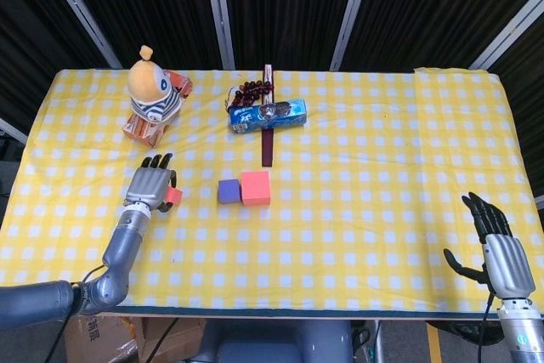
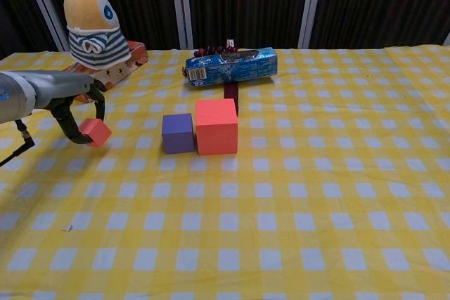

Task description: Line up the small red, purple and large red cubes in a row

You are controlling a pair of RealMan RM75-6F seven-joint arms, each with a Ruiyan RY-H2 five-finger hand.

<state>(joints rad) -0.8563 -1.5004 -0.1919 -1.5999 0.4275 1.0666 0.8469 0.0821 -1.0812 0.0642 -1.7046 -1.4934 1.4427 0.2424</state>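
Roughly, left to right: left hand (image 2: 77, 107) has the small red cube (image 2: 95, 132) pinched between its curled fingers, cube tilted on a corner and, as far as I can tell, just off the surface (image 2: 295, 201); the head view shows the same, hand (image 1: 151, 186) over the cube (image 1: 172, 196), left of the other two; purple cube (image 2: 178, 133) sits flat, its right face touching or just beside the large red cube (image 2: 216, 126); that pair is already a row, with an open slot on the purple cube's left.

Handling, my read: small cube looks like light foam or plastic, stiff enough, matte, not fragile; a pinch on two opposite flat faces is the right hold; the present corner-up hold looks marginal, so it could twist when set down; level it before release.

Large red cube would want a wider span across the side faces; purple is fine with a pinch.

Risk: nudging the purple cube while placing, since light blocks slide easily on cloth.

Right hand (image 1: 497, 248) hangs at the far right edge, fingers spread, holding nothing, well apart from the cubes.
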